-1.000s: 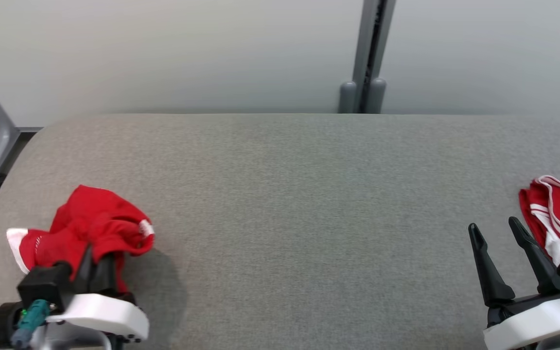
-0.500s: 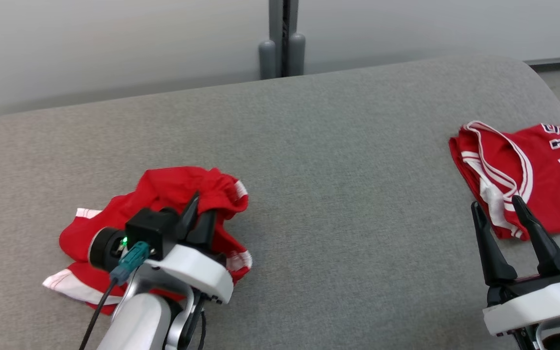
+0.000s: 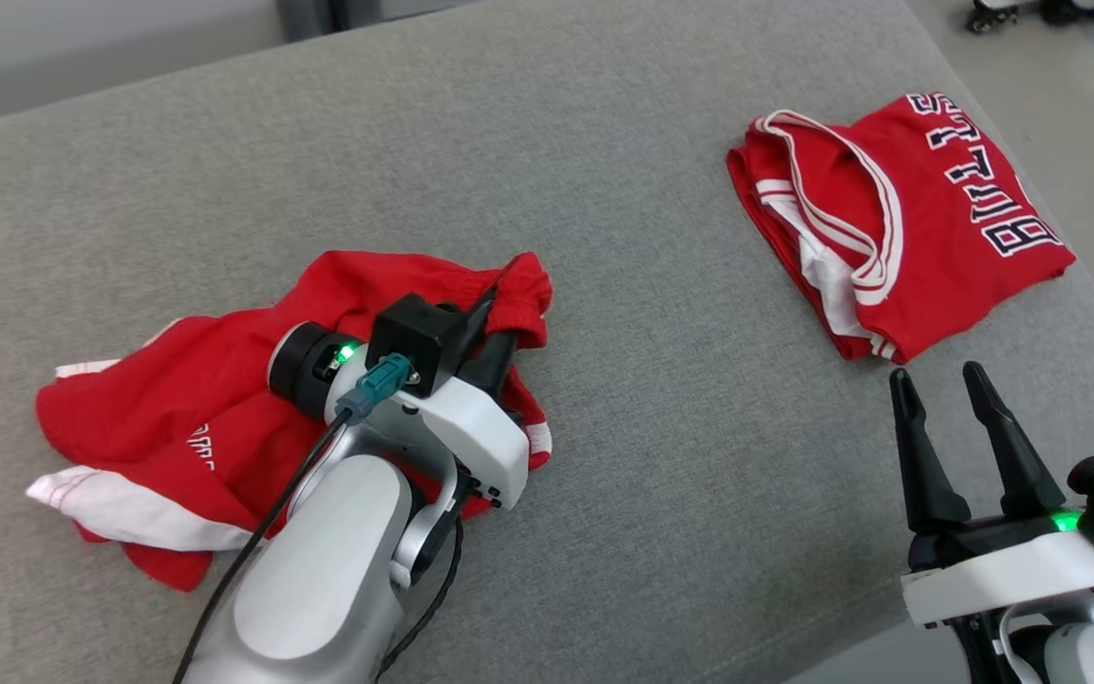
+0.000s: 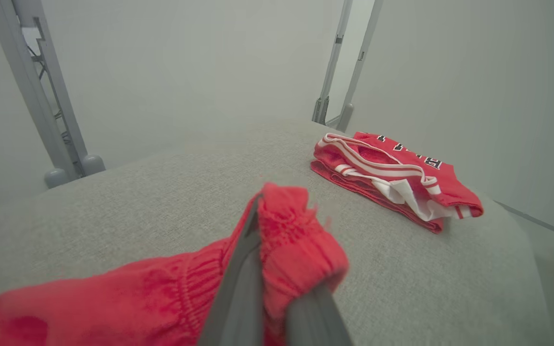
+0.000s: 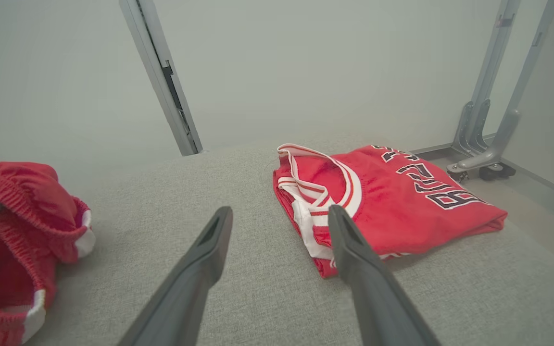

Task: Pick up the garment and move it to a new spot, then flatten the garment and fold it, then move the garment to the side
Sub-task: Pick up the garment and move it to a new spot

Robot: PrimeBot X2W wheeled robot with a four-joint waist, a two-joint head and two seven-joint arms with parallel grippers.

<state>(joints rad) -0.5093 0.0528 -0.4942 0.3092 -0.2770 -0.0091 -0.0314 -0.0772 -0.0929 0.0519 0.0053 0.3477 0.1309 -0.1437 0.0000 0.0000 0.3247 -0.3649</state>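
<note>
Red shorts (image 3: 186,408) lie crumpled on the left half of the grey counter (image 3: 680,399). Their elastic waistband (image 4: 286,226) is lifted off the surface and pinched between the pressed-together fingers of the left gripper (image 3: 499,313). A second ago the shorts were a tight mound by the counter's left end. Since then they have been drawn out longer, with a white-edged leg trailing behind the arm, and the bare stretch between them and the folded jersey (image 3: 898,218) is far narrower.

The head camera itself has swung to the right and tipped down, so the wall has nearly left the picture. The jersey was cut off at the picture's edge before; it now lies whole on the counter's right end, its dark lettering in plain sight. Jersey and shorts are near each other but apart, with bare counter between them.

The right gripper (image 3: 936,372) hangs over the counter's near right part with its fingers spread as wide as before, holding nothing. Its tips sit just short of the jersey's near corner and do not touch it.
</note>
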